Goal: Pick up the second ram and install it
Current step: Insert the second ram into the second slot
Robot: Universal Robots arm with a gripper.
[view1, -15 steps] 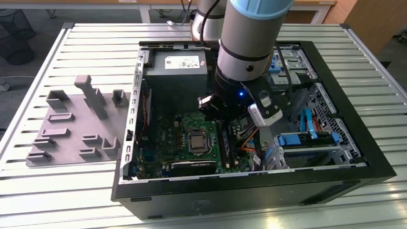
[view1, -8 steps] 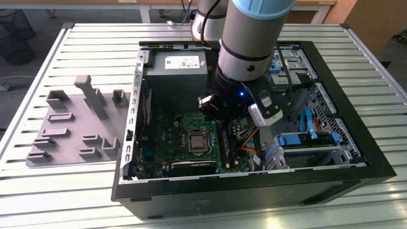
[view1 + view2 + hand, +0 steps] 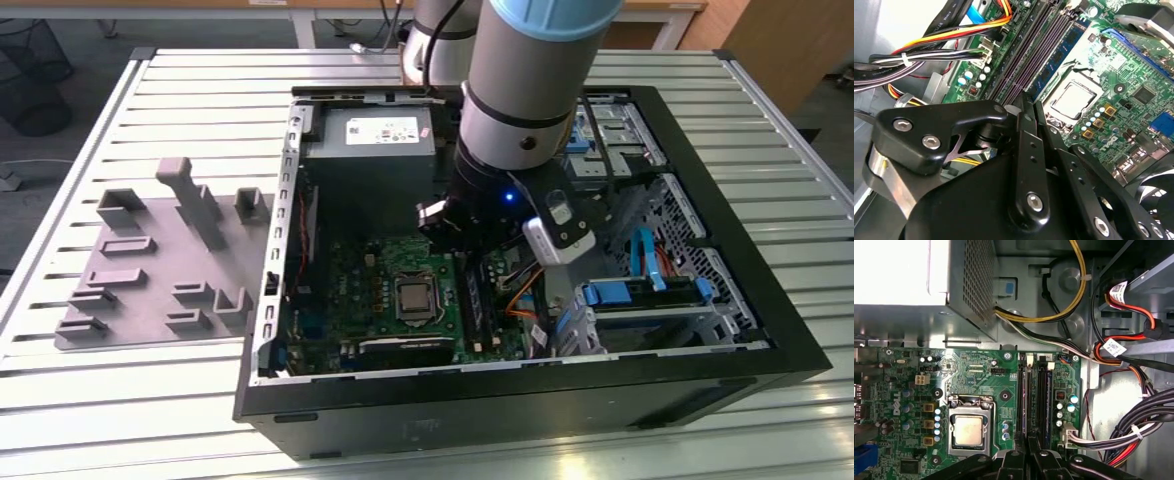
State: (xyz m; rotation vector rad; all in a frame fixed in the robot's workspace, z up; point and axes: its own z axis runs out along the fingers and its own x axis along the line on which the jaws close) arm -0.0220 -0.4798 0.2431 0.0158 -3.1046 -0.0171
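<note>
- A slatted metal counter point(image 3: 200, 90) carried everything; toward its edge on the exterior view's left lay a grey fixture plate point(image 3: 147, 270) with raised grey blocks.
- An open black computer case point(image 3: 534, 385) lay at the counter's middle, just beside the plate.
- Inside the case, a grey power supply point(image 3: 374, 160) sat against its far wall, with the green motherboard point(image 3: 347, 290) filling the space nearer the camera.
- A square silver processor socket point(image 3: 416, 297) sat near the middle of the motherboard.
- In the second wrist view, a blue-green ram stick point(image 3: 1064, 47) stood upright in the memory slot nearest the socket. I could not tell whether it was the first or the second ram.
- A row of long dark memory slots point(image 3: 1029, 50) ran right beside that stick, on the side away from the socket.
- The robot arm reached down into the case, with its black claw point(image 3: 461, 240) low over the motherboard.
- In both wrist views the claw's fingers were drawn together with nothing seen between them, their tips over one end of the slot row, close to the ram stick's end.
- Bundled black, yellow, red and orange cables point(image 3: 929, 45) ran past the slots on the side away from the socket.
- Blue drive bays point(image 3: 641, 295) stood along the case's wall on the exterior view's right.
</note>
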